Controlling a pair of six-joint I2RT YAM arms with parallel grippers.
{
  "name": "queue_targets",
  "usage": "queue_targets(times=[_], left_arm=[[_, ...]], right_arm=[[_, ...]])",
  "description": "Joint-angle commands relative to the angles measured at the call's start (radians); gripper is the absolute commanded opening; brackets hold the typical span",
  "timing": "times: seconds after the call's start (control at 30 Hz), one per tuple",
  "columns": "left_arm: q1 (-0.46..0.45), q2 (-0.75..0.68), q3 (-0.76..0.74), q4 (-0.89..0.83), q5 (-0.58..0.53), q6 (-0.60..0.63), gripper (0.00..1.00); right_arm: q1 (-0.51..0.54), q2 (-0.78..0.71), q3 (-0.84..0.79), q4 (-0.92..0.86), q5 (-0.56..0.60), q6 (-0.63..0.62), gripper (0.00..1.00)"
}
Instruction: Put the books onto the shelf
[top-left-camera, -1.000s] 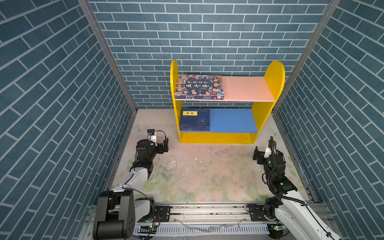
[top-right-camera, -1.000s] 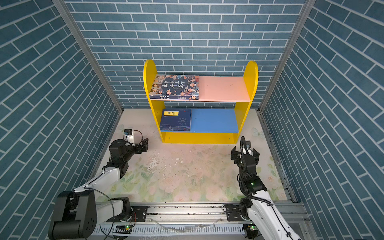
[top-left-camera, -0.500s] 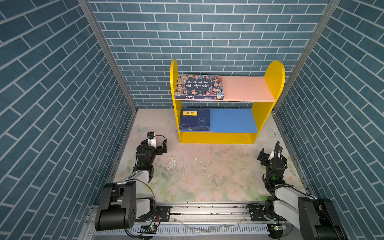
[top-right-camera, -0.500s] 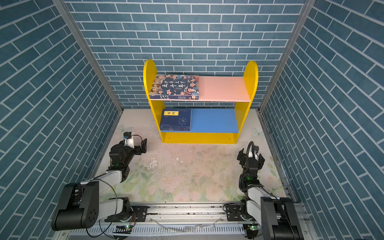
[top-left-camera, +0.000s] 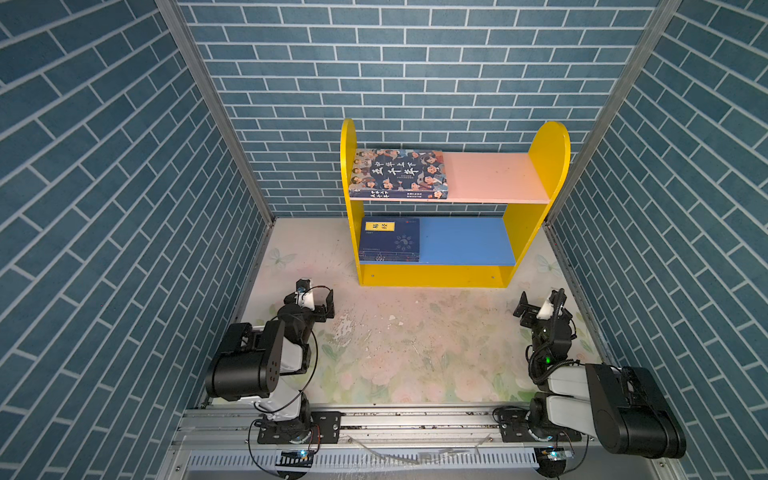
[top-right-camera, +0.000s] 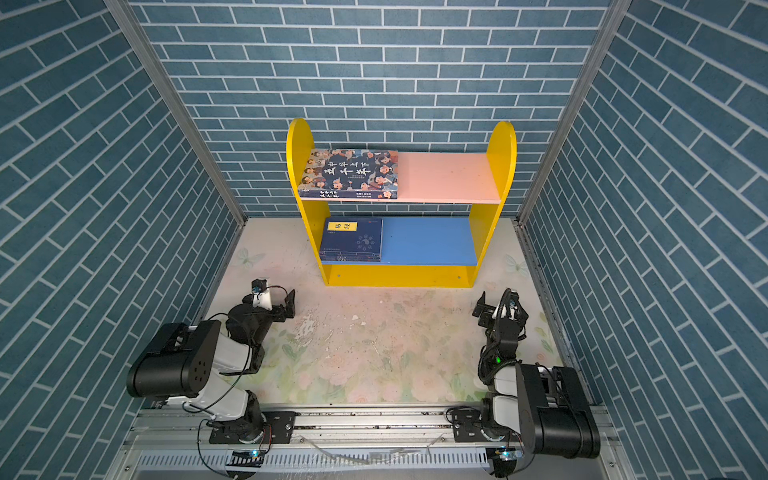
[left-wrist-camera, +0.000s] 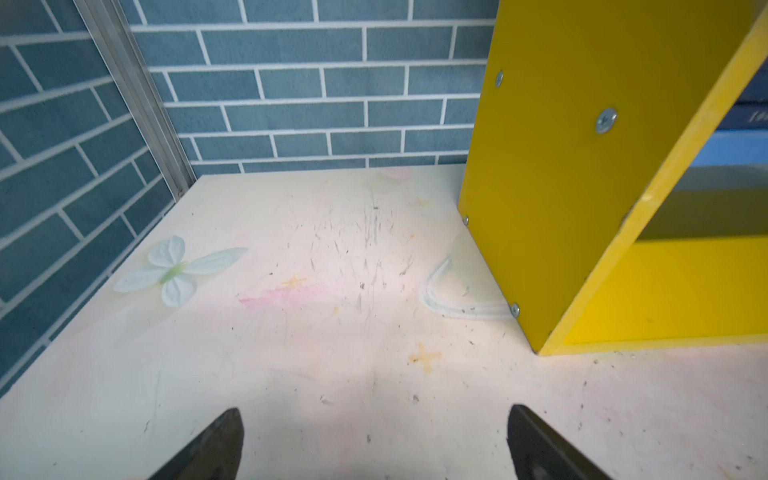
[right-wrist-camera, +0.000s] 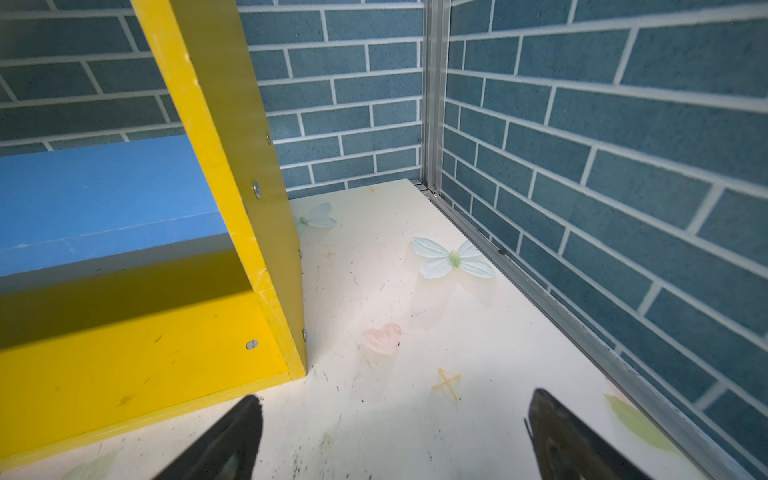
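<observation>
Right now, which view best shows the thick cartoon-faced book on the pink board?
Both top views: the thick cartoon-faced book lies at the pink upper board's left end, cover and spine visible. The left wrist view shows the yellow side panel, the right wrist view the blue lower board; neither shows this book.

You cannot count the navy books (top-left-camera: 389, 241) in the pile; they are too small. In the left wrist view the shelf (left-wrist-camera: 540, 166) runs off the edge.

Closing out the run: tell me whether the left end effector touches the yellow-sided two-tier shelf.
Apart. The left wrist view shows bare floral tabletop between the open left end effector and the yellow-sided two-tier shelf.
</observation>
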Motion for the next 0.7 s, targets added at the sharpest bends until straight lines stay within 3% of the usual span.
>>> queue_targets(times=[0.0,0.13,0.27,0.5,0.67], left_arm=[[-0.005,0.001,0.006,0.063,-0.006,0.011,1.0],[-0.005,0.001,0.012,0.053,0.007,0.014,1.0],[-0.005,-0.009,0.034,0.006,0.021,0.017,1.0],[-0.005,-0.035,0.205,-0.349,0.041,0.031,1.0],[-0.021,-0.037,0.21,-0.362,0.023,0.043,1.0]], right_arm=[[-0.022,0.025,0.049,0.004,-0.047,-0.015,0.99],[-0.035,0.241,0.064,0.207,-0.045,-0.024,0.99],[-0.048,0.344,0.125,0.202,-0.12,-0.037,0.99],[-0.09,0.289,0.251,-0.114,-0.163,0.004,0.99],[-0.089,0.289,0.317,-0.23,-0.217,-0.02,0.99]])
